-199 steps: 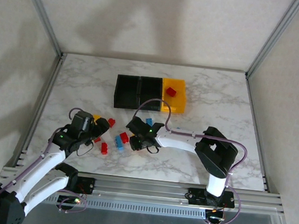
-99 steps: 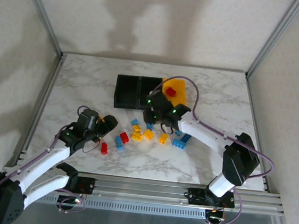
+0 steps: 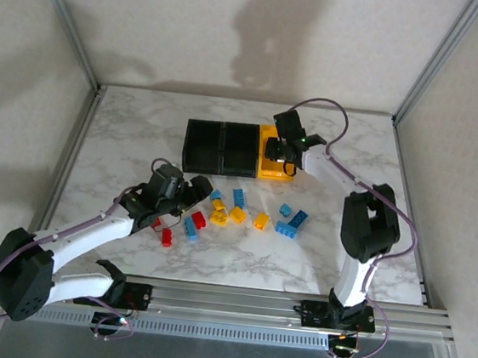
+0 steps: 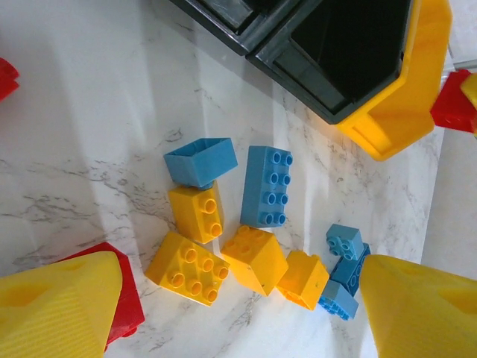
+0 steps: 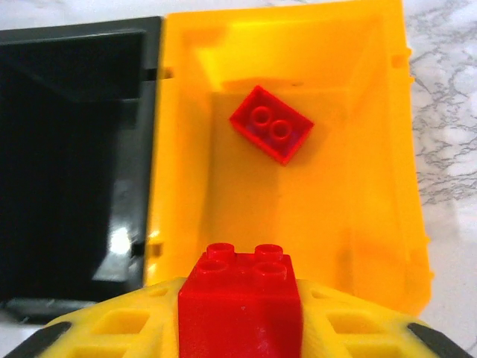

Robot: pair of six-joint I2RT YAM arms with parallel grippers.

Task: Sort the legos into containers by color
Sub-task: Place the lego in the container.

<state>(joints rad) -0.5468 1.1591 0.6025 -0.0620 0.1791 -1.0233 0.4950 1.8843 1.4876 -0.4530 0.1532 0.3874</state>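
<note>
The right gripper (image 3: 286, 152) hangs over the yellow bin (image 3: 267, 170), which is the last one on the right in the row of bins. It pinches a red brick (image 5: 240, 298) between its two yellow fingers (image 5: 119, 328), with the bumps facing up. The brick is above the near part of the yellow bin. A second red brick (image 5: 270, 133) lies flat on the floor of that bin, farther in and apart from the held one. A black bin (image 5: 74, 134) sits right against the yellow bin, and another black bin (image 3: 202, 145) sits on its other side.

The left gripper (image 3: 193, 191) is low over the table (image 3: 133, 125), by the loose bricks. Its fingers (image 4: 52, 313) are spread wide and hold nothing. On the table between them lie four yellow bricks (image 4: 182, 267) bunched close together. A long blue brick (image 4: 268, 185) lies just beside them. A tipped blue brick (image 4: 201, 160) shows its hollow side and touches one of the yellow ones. A loose red brick (image 4: 128, 302) lies right beside one finger, partly hidden by it.
</note>
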